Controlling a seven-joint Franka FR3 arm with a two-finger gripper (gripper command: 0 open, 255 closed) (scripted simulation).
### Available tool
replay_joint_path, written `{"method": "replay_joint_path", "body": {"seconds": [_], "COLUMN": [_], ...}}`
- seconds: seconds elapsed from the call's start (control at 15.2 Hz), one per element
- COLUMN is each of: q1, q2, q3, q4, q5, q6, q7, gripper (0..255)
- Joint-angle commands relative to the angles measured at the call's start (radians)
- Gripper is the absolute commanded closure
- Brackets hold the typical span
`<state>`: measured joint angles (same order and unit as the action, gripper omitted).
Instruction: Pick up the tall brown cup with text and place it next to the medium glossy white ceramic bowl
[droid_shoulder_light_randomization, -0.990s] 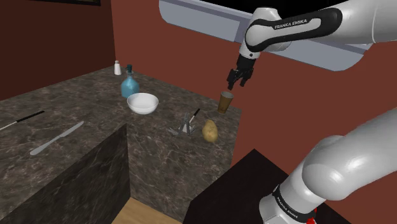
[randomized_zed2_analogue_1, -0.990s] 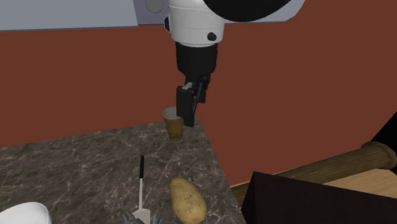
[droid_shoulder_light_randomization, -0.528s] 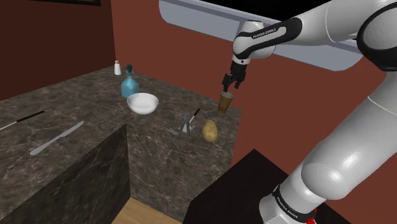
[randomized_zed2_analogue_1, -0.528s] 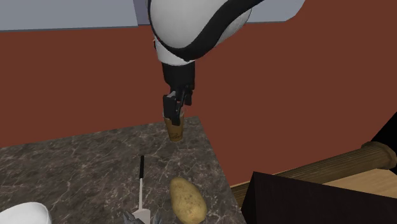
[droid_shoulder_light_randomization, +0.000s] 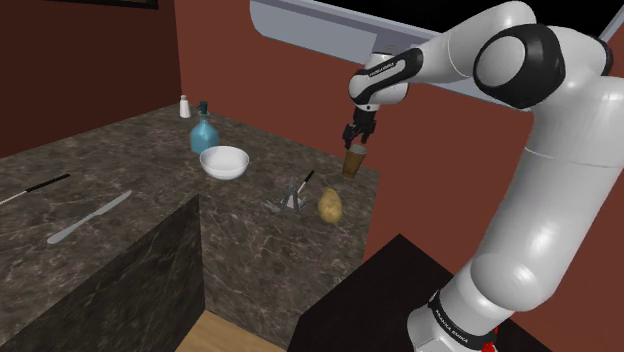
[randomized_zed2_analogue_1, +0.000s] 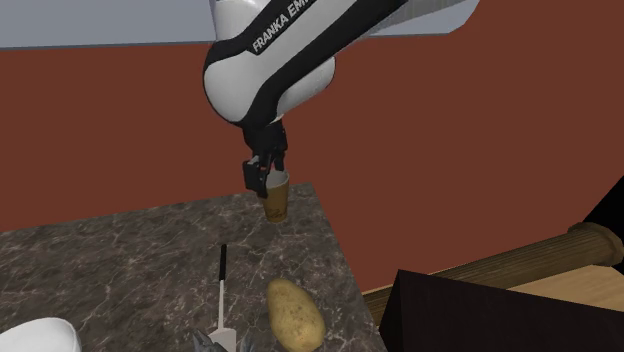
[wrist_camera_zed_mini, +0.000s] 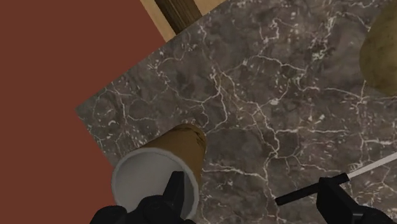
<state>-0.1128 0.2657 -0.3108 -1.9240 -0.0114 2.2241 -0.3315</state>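
The brown cup (droid_shoulder_light_randomization: 354, 162) stands upright at the far corner of the dark marbled surface (droid_shoulder_light_randomization: 262, 172), at 3 o'clock from the white bowl (droid_shoulder_light_randomization: 224, 162) in the shoulder view. The hand (wrist_camera_zed_mini: 251, 194) hovers at the cup's rim, spread wide and holding nothing. The cup looks light, thin-walled and tippy on its narrower base. A gentle clasp across the upper body, just below the rim, should lift it without crushing.

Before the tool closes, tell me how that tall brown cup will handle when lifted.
The tall brown cup looks empty, white inside, so it is probably light. It is tall on a narrower base and stands near a corner of the dark marble counter, so a sideways nudge might tip it off. Its thin-looking wall may flex if squeezed hard.
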Motion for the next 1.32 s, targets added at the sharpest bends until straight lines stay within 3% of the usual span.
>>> {"method": "replay_joint_path", "body": {"seconds": [0.0,0.26,0.79,1.25], "q1": [-0.022,-0.069,-0.085,-0.085], "q2": [0.085,0.246,0.311,0.311], "q3": [0.0,0.01,0.02,0.021], "q4": [0.082,0.244,0.235,0.235], "q5": [0.023,0.059,0.076,0.076], "q6": [-0.002,-0.01,0.063,0.063], "q7": [-0.029,-0.068,-0.078,-0.078], "gripper": [0,0,0,0]}}
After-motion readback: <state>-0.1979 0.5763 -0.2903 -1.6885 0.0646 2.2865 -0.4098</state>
